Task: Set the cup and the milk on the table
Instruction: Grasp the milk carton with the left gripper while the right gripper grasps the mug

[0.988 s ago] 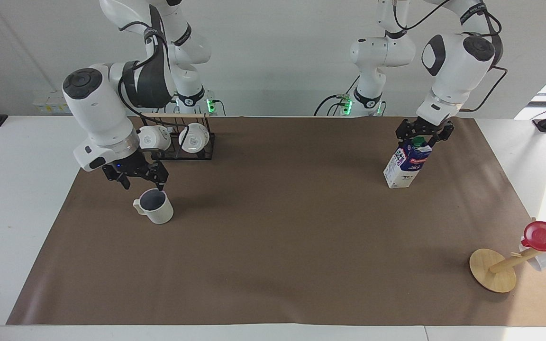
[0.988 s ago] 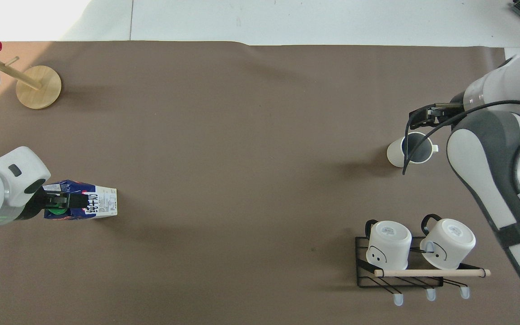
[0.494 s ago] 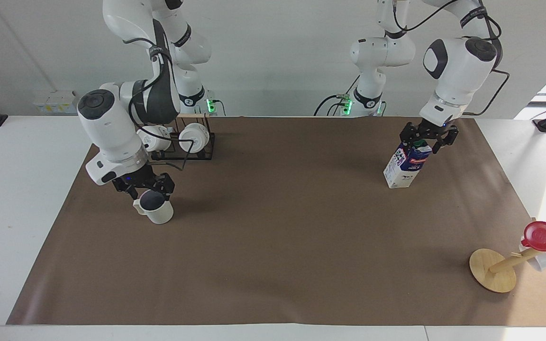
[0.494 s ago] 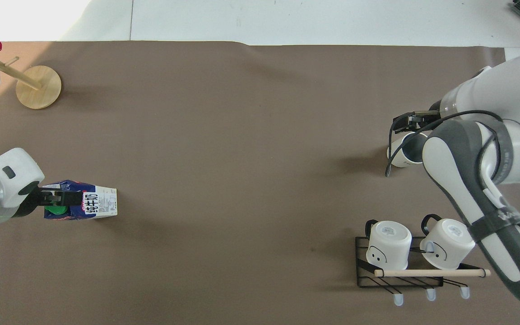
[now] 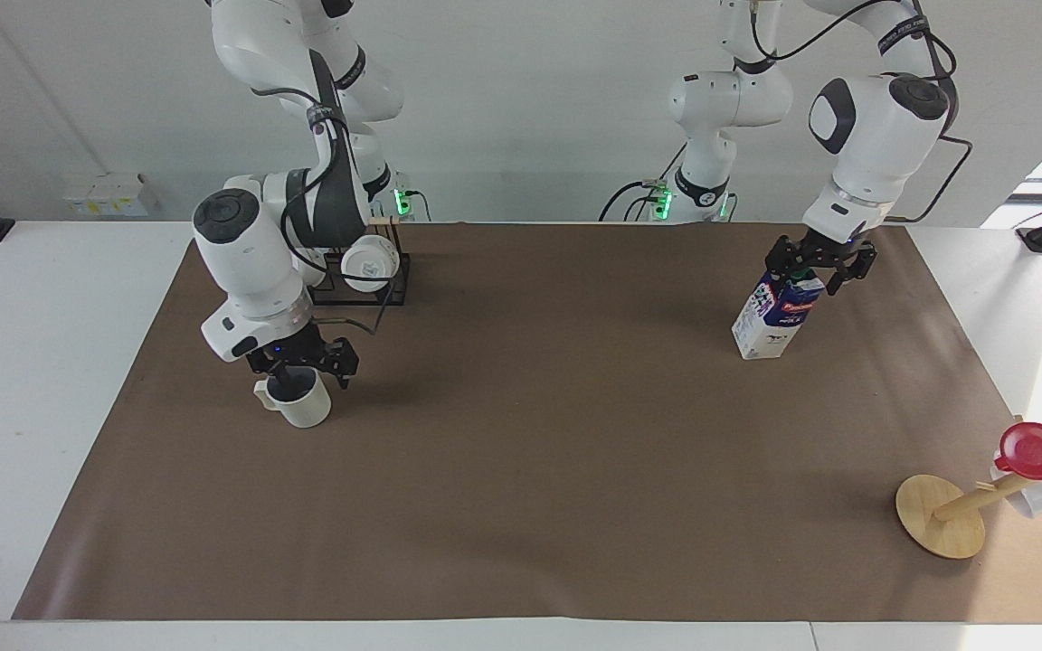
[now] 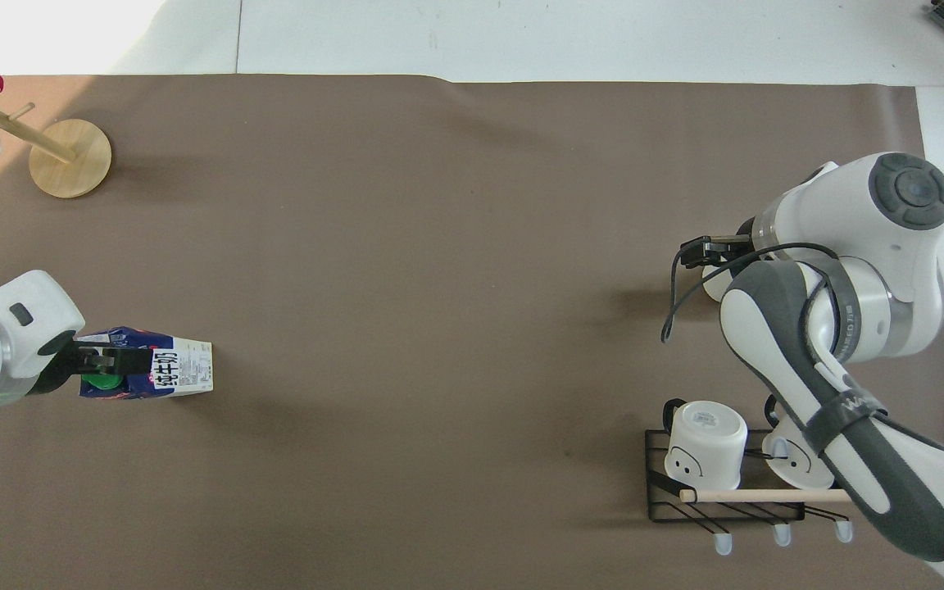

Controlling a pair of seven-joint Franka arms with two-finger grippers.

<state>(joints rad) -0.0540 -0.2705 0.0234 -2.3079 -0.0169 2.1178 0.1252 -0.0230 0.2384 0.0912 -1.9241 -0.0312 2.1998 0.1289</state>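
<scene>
The right gripper (image 5: 304,369) stands directly over the mug (image 5: 300,403), jaws spread wide astride its rim.

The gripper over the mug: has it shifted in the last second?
Yes. The right gripper has come down onto the cup and slid toward the table's middle, judged against the black mug rack.
</scene>
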